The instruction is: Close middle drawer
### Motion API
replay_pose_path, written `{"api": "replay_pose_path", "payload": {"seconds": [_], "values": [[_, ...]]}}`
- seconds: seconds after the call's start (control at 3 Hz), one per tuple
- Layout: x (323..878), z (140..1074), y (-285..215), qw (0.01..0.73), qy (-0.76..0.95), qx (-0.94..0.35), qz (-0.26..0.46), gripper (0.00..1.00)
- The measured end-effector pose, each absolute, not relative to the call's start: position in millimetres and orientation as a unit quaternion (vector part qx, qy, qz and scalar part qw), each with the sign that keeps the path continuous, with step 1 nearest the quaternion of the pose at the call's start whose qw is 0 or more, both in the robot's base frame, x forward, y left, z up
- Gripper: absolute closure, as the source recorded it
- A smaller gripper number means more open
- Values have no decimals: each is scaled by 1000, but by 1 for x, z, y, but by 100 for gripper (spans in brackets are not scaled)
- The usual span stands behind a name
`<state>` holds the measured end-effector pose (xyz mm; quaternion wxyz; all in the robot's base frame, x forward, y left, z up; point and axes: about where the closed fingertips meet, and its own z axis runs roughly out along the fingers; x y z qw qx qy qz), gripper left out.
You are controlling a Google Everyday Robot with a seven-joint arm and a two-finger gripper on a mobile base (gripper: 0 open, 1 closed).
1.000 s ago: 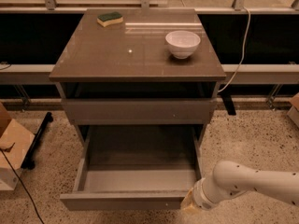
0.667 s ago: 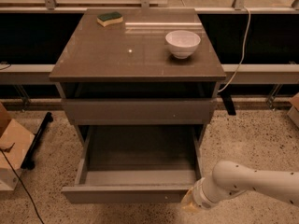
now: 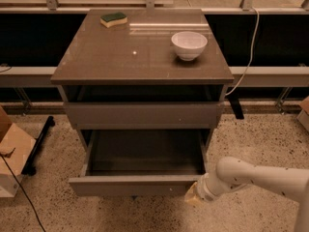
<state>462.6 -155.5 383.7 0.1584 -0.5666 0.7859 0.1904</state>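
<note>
The middle drawer [image 3: 133,184] of the grey-brown cabinet [image 3: 142,57] stands pulled out toward me, and its grey inside [image 3: 145,151] holds nothing. Its plain flat front faces me low in the view. My gripper [image 3: 194,195] is at the right end of that front, touching it or very close to it. The white arm [image 3: 260,178] comes in from the lower right. The topmost drawer [image 3: 145,114] sits above, nearly flush with the cabinet. The lowest drawer is hidden under the open one.
A white bowl [image 3: 189,44] and a green-and-yellow sponge [image 3: 114,19] sit on the cabinet top. A cardboard box [image 3: 12,153] and a black bar [image 3: 38,141] lie on the speckled floor at left. A white cable [image 3: 248,57] hangs at right.
The middle drawer has slid some way back into the cabinet. My gripper has followed its front inward at the right end.
</note>
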Motion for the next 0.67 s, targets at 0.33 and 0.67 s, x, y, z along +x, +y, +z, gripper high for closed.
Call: {"api": "replay_pose_path", "payload": {"seconds": [0.33,0.67], "values": [[484,378,-157,168,789,-560,191,100],[490,373,-157,166,795,-557,172,100]]}}
